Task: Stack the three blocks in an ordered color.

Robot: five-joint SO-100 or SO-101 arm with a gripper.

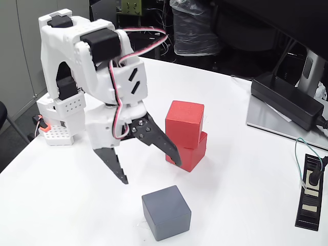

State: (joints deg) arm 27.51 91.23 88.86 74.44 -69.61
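On the white table [241,200], near the middle of the fixed view, two red blocks in a stack: upper red block [185,123] resting on lower red block [192,154], turned a little against it and shifted slightly to the left, so edges not in line. Closer to the camera, at the bottom of the view, grey block [166,212] alone on the table surface, apart from the red stack and touching nothing. To the left of the stack, white arm [92,77] bent forward and downward, with red, white and black wires [148,38] looping over its top. Below it, gripper [151,171] with two black fingers spread wide apart and holding nothing; left fingertip [122,177] hanging above bare table, right fingertip [174,154] just at the left side of the lower red block, contact not possible to tell from this angle. Grey block just below and to the right of the open fingers, not between them. At the right edge, black power brick [287,100] lying partly on a grey tray [266,125], and a black power strip [311,192] with a plug and a thin cable. Behind the table, dark clutter and cables, too unclear to name.
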